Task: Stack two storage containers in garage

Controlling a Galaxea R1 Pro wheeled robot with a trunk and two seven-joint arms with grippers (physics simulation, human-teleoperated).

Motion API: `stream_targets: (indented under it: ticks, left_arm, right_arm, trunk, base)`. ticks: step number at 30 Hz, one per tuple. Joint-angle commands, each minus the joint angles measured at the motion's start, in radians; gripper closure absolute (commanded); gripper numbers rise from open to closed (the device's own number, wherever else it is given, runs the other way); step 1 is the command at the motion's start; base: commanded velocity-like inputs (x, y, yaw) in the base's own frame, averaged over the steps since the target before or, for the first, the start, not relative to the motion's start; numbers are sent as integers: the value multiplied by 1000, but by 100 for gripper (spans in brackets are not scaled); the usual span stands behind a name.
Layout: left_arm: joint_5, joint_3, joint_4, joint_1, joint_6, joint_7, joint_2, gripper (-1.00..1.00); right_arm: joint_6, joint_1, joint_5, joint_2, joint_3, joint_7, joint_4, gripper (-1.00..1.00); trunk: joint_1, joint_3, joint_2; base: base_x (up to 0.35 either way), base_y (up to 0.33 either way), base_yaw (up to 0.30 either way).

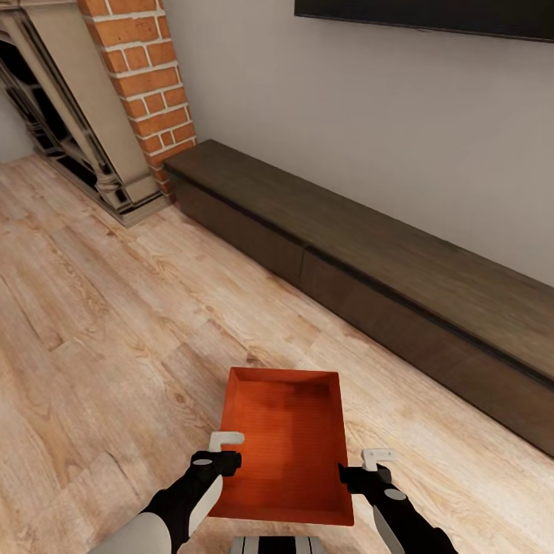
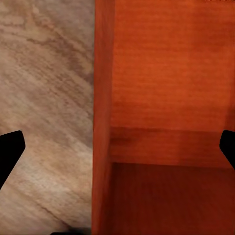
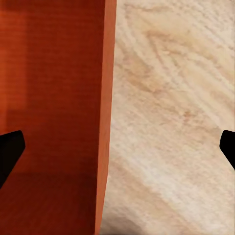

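One orange-red storage container [image 1: 285, 438] lies open-topped and empty just ahead of me, over the living room's light wood-plank floor [image 1: 100, 323]. My left gripper [image 1: 225, 452] straddles its left wall, fingers wide apart. My right gripper [image 1: 363, 468] straddles the right wall the same way. In the left wrist view the container wall [image 2: 102, 122] runs between the open gripper's [image 2: 117, 149] black fingertips [image 2: 10, 152]. The right wrist view shows the other wall [image 3: 107, 122] between the right gripper's [image 3: 117, 149] fingertips [image 3: 10, 152]. I cannot tell whether the container rests on the planks. The garage and its floor are out of view.
A long, low dark wood cabinet [image 1: 385, 269] runs along the grey wall at the right. A red brick column [image 1: 146, 85] and a fireplace surround [image 1: 77, 131] stand at the back left. A black screen [image 1: 431, 15] hangs high on the wall.
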Motion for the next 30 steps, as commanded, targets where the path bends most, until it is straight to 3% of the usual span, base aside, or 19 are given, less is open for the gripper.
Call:
stream_targets:
  ticks: [1,30]
  left_arm:
    - [10,-8,-2,0,4,8,1,-100]
    - [10,-11,-2,0,4,7,-6,-100]
  right_arm:
    - [3,0,-4,-1,4,-3,-1,-100]
    - [2,0,-7,-1,5,11,-1,-100]
  trunk:
    - [0,-1,0]
    - [0,-1,0]
  base:
    - [0,0,0]
    - [0,0,0]
